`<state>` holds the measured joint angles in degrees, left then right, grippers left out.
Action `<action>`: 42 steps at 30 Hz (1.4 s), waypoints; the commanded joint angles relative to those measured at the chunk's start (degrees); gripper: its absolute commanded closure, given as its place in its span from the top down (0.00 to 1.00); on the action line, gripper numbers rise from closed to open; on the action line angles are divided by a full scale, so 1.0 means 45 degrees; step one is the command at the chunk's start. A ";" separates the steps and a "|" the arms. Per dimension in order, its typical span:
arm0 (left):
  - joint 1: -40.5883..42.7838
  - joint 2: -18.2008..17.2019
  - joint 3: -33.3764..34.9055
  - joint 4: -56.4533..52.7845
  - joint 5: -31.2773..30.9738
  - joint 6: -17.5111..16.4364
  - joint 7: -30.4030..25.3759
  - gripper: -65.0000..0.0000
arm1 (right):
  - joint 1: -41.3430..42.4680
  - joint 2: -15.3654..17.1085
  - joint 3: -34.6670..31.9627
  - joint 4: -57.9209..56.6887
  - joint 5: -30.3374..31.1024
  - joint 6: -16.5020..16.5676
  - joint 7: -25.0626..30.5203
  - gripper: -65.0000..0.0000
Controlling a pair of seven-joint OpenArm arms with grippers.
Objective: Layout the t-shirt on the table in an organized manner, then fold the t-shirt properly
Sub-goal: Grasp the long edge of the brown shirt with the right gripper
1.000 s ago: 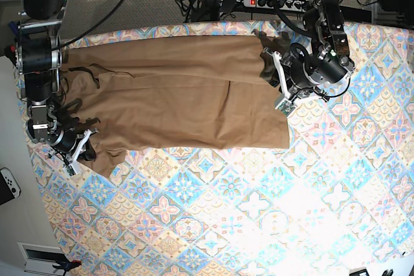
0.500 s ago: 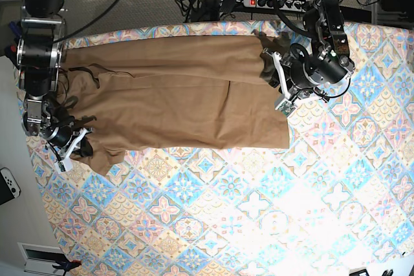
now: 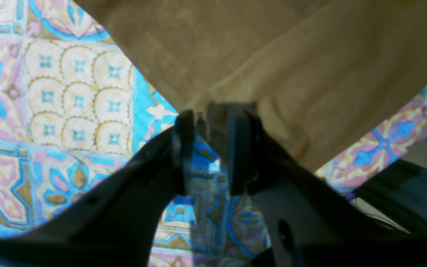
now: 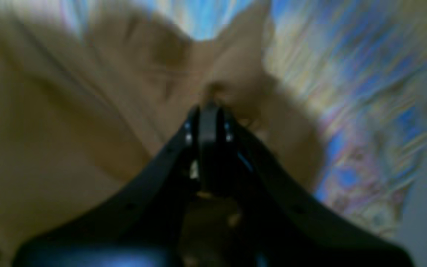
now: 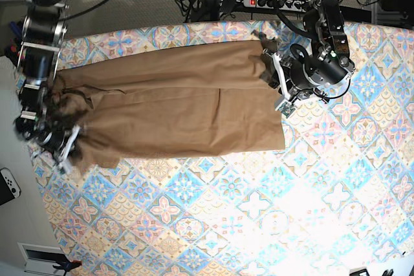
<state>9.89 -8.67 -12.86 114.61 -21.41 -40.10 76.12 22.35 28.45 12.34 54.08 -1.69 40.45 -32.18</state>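
The tan-brown t-shirt point(image 5: 174, 105) lies spread across the far half of the table point(image 5: 226, 224), on its tile-patterned cloth. My left gripper point(image 5: 272, 75) is at the shirt's right edge. In the left wrist view the left gripper point(image 3: 208, 115) has its jaws a little apart, with the tips at the edge of the shirt point(image 3: 272, 55) and the table point(image 3: 69, 92) showing between them. My right gripper point(image 5: 68, 143) is at the shirt's left end. The blurred right wrist view shows the right gripper point(image 4: 208, 107) shut on a bunched fold of the shirt point(image 4: 87, 111).
A power strip point(image 5: 278, 1) and cables lie behind the table's far edge. A white controller point(image 5: 8, 185) lies off the table's left side. The table's left edge runs close to my right gripper.
My right gripper has pulled the shirt's left end toward the left edge and nearer. The shirt has slid and flattened, baring tiles along the far edge. My left arm has stayed put.
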 commanded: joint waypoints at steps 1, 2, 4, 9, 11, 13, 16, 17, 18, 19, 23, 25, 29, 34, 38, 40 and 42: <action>-0.0117 -0.0038 -0.0004 0.0231 -0.0156 0.0021 -0.0182 0.24 | 0.0709 0.0311 0.0120 0.0787 0.0503 -0.0099 0.0539 0.00; -0.0117 -0.0038 -0.0004 0.0231 -0.0156 0.0021 -0.0182 0.24 | 0.0455 0.0311 0.0120 0.1021 0.0503 -0.0099 0.0422 0.00; -0.0117 -0.0038 -0.0004 0.0231 -0.0156 0.0021 -0.0182 0.24 | -0.0190 0.0311 0.0276 0.1354 0.0503 -0.0099 0.0383 0.00; -0.0117 -0.0038 -0.0004 0.0231 -0.0097 0.0021 -0.0182 0.24 | -0.0952 0.0291 0.1683 0.2369 0.0484 -0.0099 0.0344 0.00; -0.0117 -0.0038 -0.0004 0.0231 -0.0097 0.0021 -0.0182 0.24 | -0.1479 0.0291 0.2074 0.2682 0.0484 -0.0099 0.0324 0.00; -0.0117 -0.0038 -0.0004 0.0231 -0.0097 0.0021 -0.0182 0.24 | -0.2026 0.0291 0.2406 0.3053 0.0484 -0.0099 0.0324 0.00; -0.0117 -0.0038 -0.0004 0.0231 -0.0097 0.0021 -0.0182 0.24 | -0.2495 -0.0002 0.2562 0.3463 0.0484 -0.0099 0.0324 0.00; -0.0117 -0.0038 -0.0004 0.0231 -0.0097 0.0021 -0.0182 0.24 | -0.2573 -0.0217 0.2621 0.3483 0.0484 -0.0099 0.0324 0.00; -0.0117 -0.0038 -0.0004 0.0231 -0.0097 0.0021 -0.0182 0.24 | -0.2651 -0.0334 0.2640 0.3463 0.0484 -0.0099 0.0324 0.00; -0.0117 -0.0038 -0.0004 0.0231 -0.0097 0.0021 -0.0182 0.24 | -0.2730 -0.0392 0.2621 0.3463 0.0484 -0.0099 0.0324 0.00; -0.0117 -0.0038 0.0016 0.0231 -0.0097 0.0021 -0.0182 0.24 | -0.3159 -0.0412 0.2601 0.3483 0.0484 -0.0099 0.0324 0.10; -0.0117 -0.0038 0.0016 0.0231 -0.0097 0.0021 -0.0182 0.24 | -0.3159 -0.0412 0.2601 0.3483 0.0484 -0.0099 0.0324 0.23; -0.0117 -0.0038 0.0016 0.0231 -0.0097 0.0021 -0.0182 0.24 | -0.3159 -0.0412 0.2640 0.3561 0.0484 -0.0099 0.0324 0.42; -0.0117 -0.0038 0.0035 0.0231 -0.0117 0.0021 -0.0182 0.24 | -0.3159 -0.0412 0.3461 0.4714 0.0484 -0.0099 0.0324 0.50; -0.0117 -0.0038 0.0035 0.0231 -0.0136 0.0021 -0.0182 0.24 | -0.3101 -0.0412 0.4184 0.5026 0.0484 -0.0099 0.0324 0.53; -0.0117 -0.0038 0.0035 0.0231 -0.0136 0.0021 -0.0182 0.24 | -0.3081 -0.0412 0.4184 0.4811 0.0484 -0.0099 0.0324 0.55; -0.0117 -0.0038 0.0035 0.0231 -0.0136 0.0021 -0.0182 0.24 | -0.3081 -0.0412 0.4164 0.4440 0.0484 -0.0099 0.0324 0.56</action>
<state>9.91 -8.60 -12.75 114.61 -21.37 -40.10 76.14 7.44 25.23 30.72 73.08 -0.27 40.16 -31.90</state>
